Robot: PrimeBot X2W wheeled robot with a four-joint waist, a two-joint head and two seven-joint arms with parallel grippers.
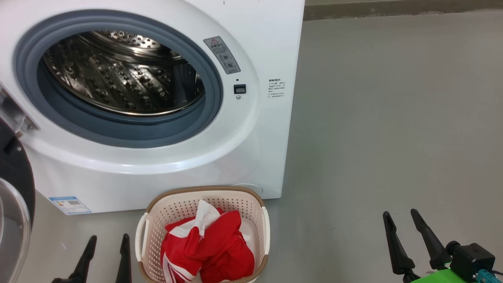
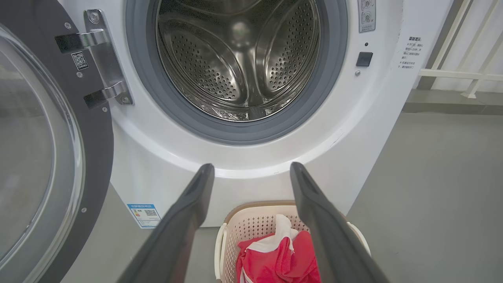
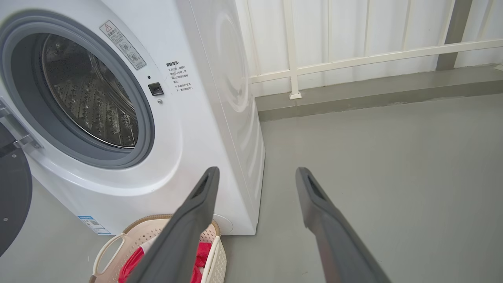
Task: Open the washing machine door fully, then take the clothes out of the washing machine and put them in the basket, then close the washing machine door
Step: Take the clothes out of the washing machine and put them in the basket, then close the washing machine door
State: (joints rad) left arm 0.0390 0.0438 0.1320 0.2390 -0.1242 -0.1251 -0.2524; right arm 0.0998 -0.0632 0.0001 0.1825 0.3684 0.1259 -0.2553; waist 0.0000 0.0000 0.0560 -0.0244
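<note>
Crumpled in the basket (image 1: 204, 192): the clothes (image 1: 208, 247), a red heap with white stripes and panels, just in front of the washing machine (image 1: 251, 157) and below its round mouth. Longer across the washing machine's front than along the line running straight out from it, with a white fold at the nearer-machine side pointing up and toward the washing machine. On the floor (image 1: 393, 118), the basket with its long axis parallel to the washing machine's front, far rim close to the washing machine's base; touching or not, cannot tell. Just left of the basket, and further out from the washing machine than the basket's far rim, the left gripper (image 1: 109, 236): fingers spread wide, nothing between them, tips aimed at the washing machine's front. In the left wrist view, clothes low between those two fingers, beyond and beneath the tips. Well apart from the basket, out past the washing machine's right corner over bare floor, the right gripper (image 1: 400, 213): likewise wide and empty. At the washing machine's left side, the washing machine door (image 1: 17, 173) standing open on its hinge, black rim and glass bowl away from the front. Through the mouth, the perforated steel drum (image 1: 118, 74), ringed by the grey gasket (image 1: 129, 131).
</note>
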